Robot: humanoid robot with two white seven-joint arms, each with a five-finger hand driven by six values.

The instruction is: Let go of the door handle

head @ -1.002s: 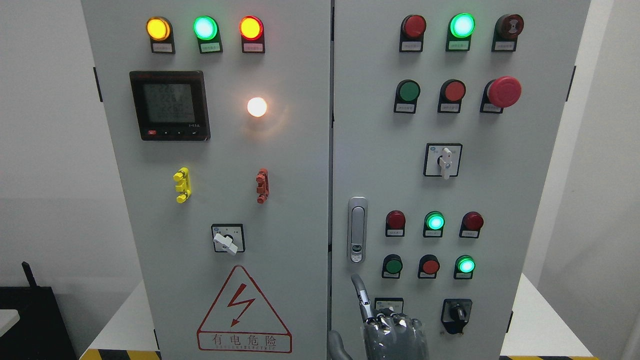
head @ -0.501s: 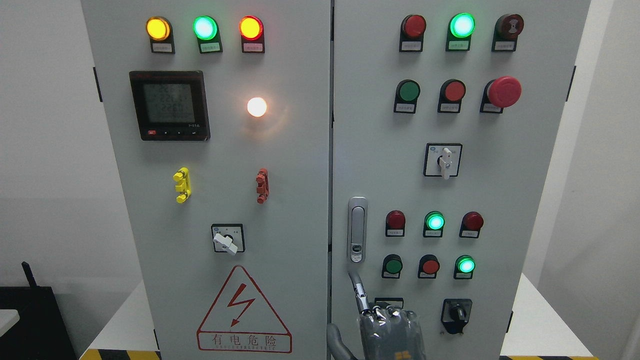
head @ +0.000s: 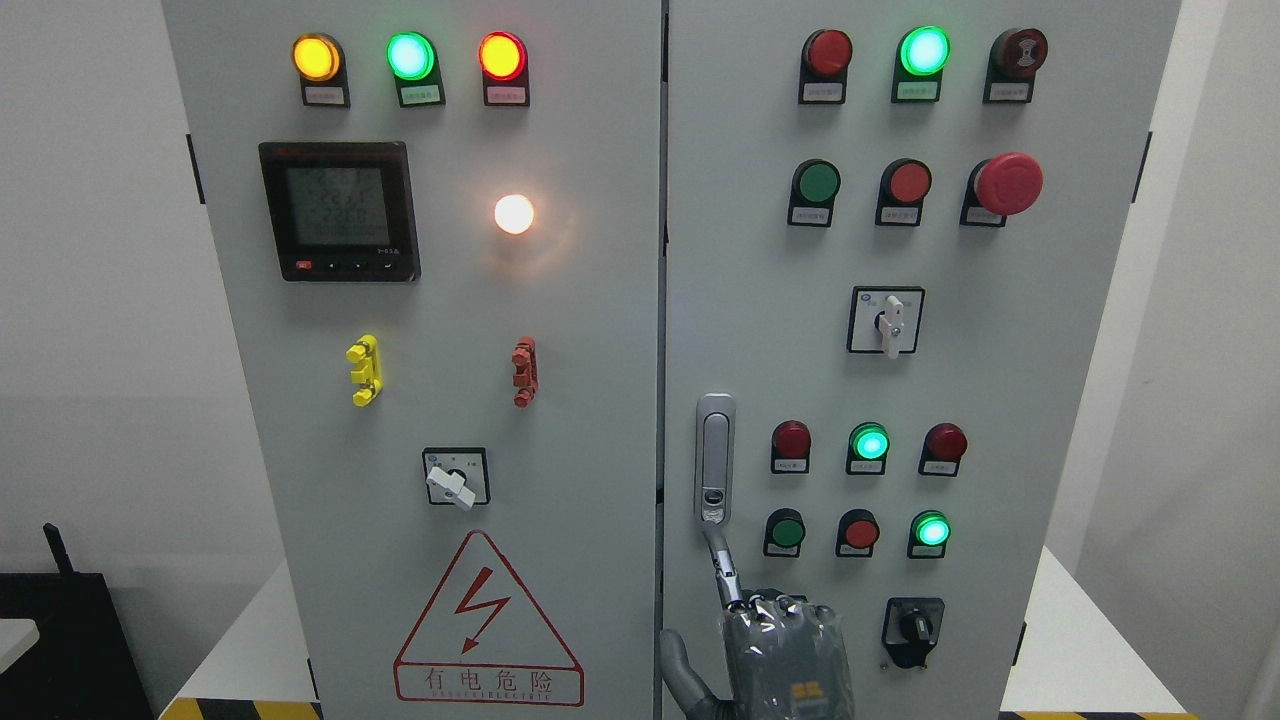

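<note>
The silver door handle (head: 714,459) stands upright and flush at the left edge of the right cabinet door (head: 740,300). My right hand (head: 775,645), wrapped in grey film, comes up from the bottom edge just below it. Its index finger (head: 722,565) points straight up, with the tip at the handle's lower end; contact cannot be told. The other fingers are curled and the thumb (head: 682,668) sticks out to the left. The hand holds nothing. My left arm is out of view.
The right door carries lit and unlit push buttons, a red mushroom stop button (head: 1008,183) and rotary switches (head: 886,322). The left door (head: 450,300) has a meter display (head: 340,210), lamps, a rotary switch (head: 455,478) and a warning triangle (head: 487,625). Both doors look closed.
My right hand has shifted a little; the index fingertip has moved from just under the handle to its lower end. The doors and handle have not moved.
</note>
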